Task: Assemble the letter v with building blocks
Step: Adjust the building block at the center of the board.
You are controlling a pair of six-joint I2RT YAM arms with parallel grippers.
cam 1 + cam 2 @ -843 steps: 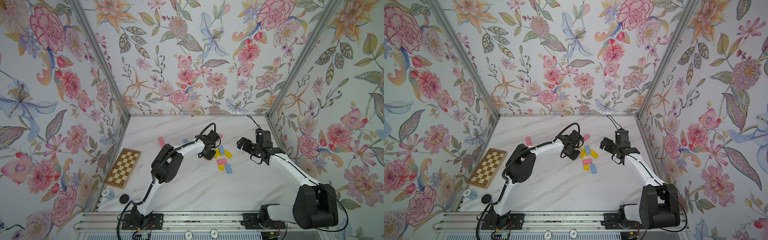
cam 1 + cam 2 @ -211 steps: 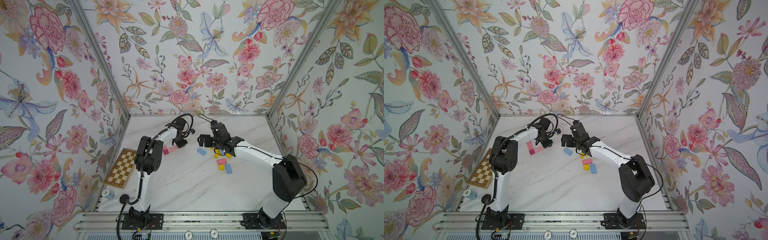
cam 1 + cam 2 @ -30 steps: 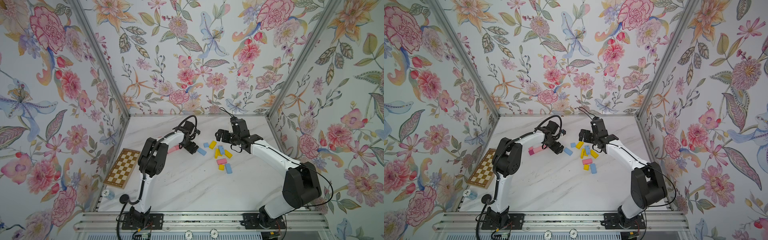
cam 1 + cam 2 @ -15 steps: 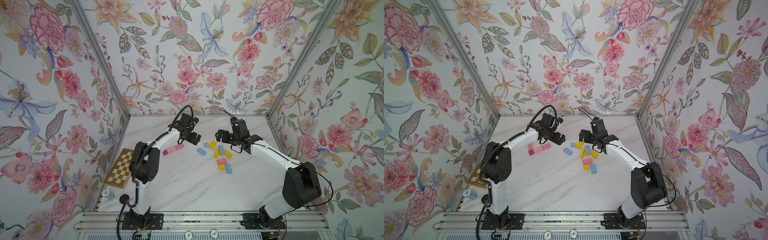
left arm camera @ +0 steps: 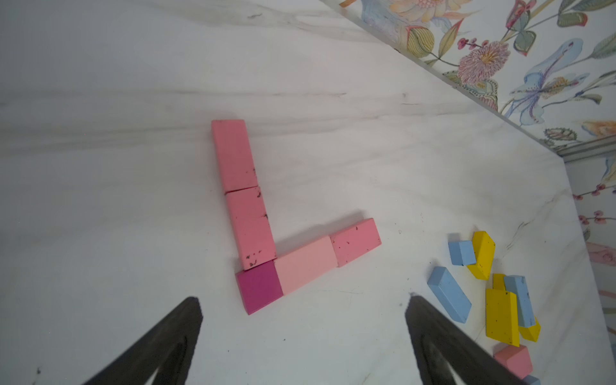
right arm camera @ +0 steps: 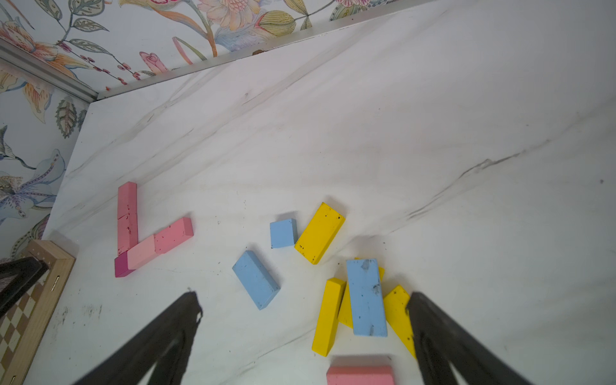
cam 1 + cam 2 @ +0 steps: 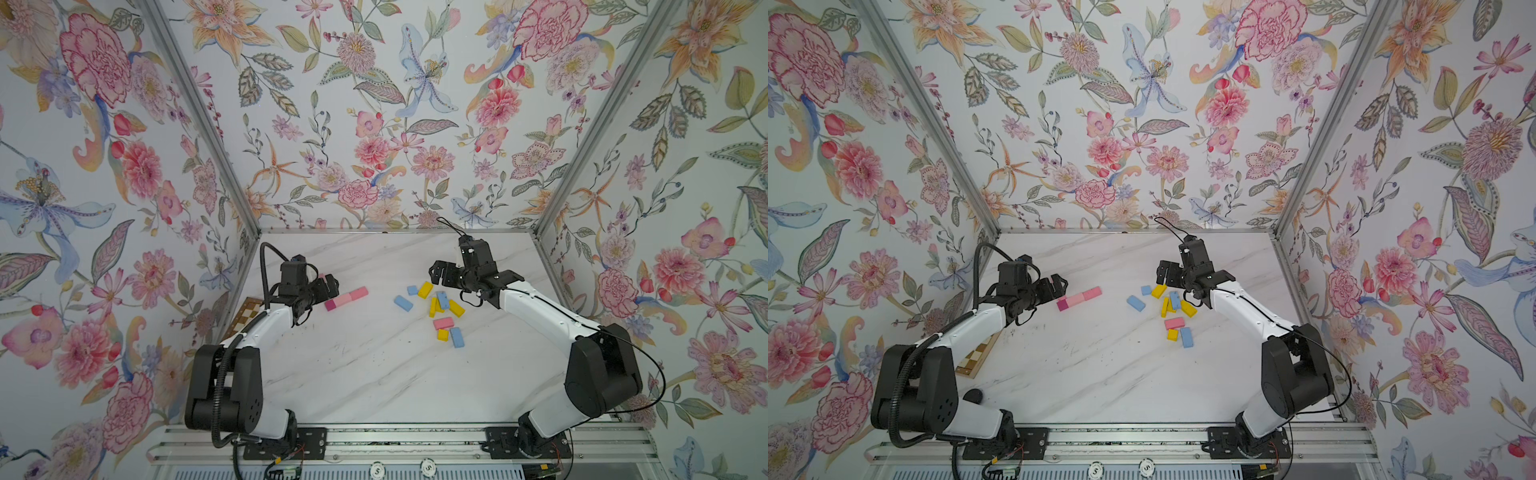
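Observation:
Pink building blocks lie flat in an angle: a magenta square (image 5: 260, 286) at the corner, one pink arm (image 5: 240, 190) and a second pink arm (image 5: 326, 253) running out from it. In both top views only the one arm (image 7: 347, 298) (image 7: 1079, 298) shows fully. My left gripper (image 7: 328, 286) (image 5: 303, 300) hovers open just left of the magenta corner, holding nothing. Loose blue and yellow blocks (image 7: 442, 301) (image 6: 365, 296) lie to the right, with a pink one (image 6: 360, 375) among them. My right gripper (image 7: 451, 282) (image 6: 301, 300) hangs open over them, empty.
A brown-and-cream checkered board (image 7: 976, 357) (image 6: 20, 316) lies along the left wall beneath my left arm. A small black round thing (image 7: 973, 395) sits near that arm's base. Flowered walls close the table at the left, back and right.
My left gripper has drawn back to the left, toward the pink blocks, and its jaws have opened to full width. More pink blocks have joined the angle. The right arm has also moved.

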